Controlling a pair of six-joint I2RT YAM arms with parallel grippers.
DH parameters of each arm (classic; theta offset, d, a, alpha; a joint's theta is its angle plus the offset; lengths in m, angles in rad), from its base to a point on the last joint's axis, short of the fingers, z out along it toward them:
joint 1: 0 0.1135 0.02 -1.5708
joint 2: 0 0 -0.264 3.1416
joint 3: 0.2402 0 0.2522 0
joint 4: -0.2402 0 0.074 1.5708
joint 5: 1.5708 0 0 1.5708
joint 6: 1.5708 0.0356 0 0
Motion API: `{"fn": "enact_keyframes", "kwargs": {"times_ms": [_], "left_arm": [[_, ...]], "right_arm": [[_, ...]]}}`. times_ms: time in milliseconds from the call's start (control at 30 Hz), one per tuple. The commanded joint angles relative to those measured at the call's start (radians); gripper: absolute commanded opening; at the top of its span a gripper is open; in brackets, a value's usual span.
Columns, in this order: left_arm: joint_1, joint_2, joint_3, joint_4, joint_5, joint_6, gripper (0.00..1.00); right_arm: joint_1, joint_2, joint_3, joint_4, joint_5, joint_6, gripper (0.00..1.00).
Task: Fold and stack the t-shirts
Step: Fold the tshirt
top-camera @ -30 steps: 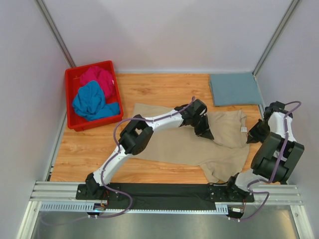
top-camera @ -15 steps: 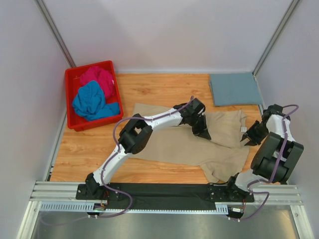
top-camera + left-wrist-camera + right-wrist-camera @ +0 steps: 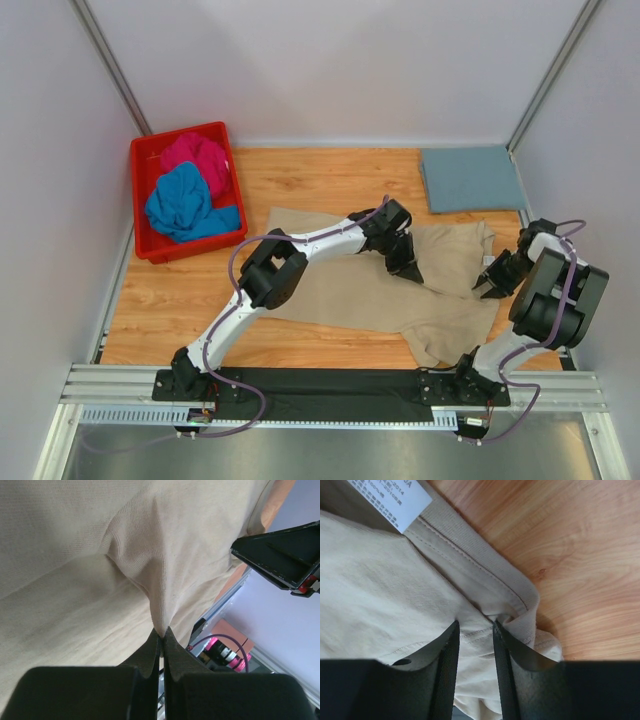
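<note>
Beige t-shirt (image 3: 345, 295) lay spread on the table (image 3: 300, 170). My left gripper (image 3: 160, 634) pinched a ridge of its cloth, fingers (image 3: 149, 655) pressed together. The right gripper (image 3: 475, 626) straddled the collar (image 3: 485, 577), fingers (image 3: 447, 647) slightly apart. I judged both should clamp firmly before lifting evenly.

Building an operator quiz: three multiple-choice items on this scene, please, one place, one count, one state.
1. Where does the folded grey-blue t-shirt lie? A near left corner; B far right of the table; C at the near edge.
2. How many t-shirts sit in the red bin? A two; B one; C four.
3. The left tool is: A open in the air; B shut on nothing; C shut on the beige t-shirt.
B, seen there from above; A, magenta t-shirt and bright blue t-shirt; C, it pinches a beige fold.
</note>
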Motion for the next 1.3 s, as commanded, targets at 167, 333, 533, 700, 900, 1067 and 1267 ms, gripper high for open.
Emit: {"fn": "enact_keyframes", "kwargs": {"times_ms": [167,333,533,700,900,1067,1267], "left_arm": [[0.004,0.008,-0.002,0.018,0.020,0.004,0.00],[0.004,0.012,0.004,0.025,0.020,-0.001,0.00],[0.004,0.015,0.007,0.028,0.020,-0.006,0.00],[0.004,0.012,0.022,0.018,0.020,-0.003,0.00],[0.004,0.009,0.044,0.009,0.020,0.001,0.00],[0.004,0.023,0.055,0.008,0.024,-0.003,0.00],[0.004,0.026,0.052,0.011,0.028,-0.006,0.00]], "right_arm": [[0.002,0.002,-0.037,0.070,0.030,-0.004,0.35],[0.004,0.011,-0.029,0.061,0.059,-0.021,0.29],[0.002,0.030,-0.014,0.056,0.067,-0.025,0.05],[0.002,0.014,0.023,0.026,0.064,-0.024,0.00],[0.004,-0.048,0.048,-0.014,0.075,-0.025,0.00],[0.004,-0.056,0.055,-0.060,0.140,-0.016,0.13],[0.002,-0.046,0.046,-0.056,0.109,-0.018,0.30]]}}
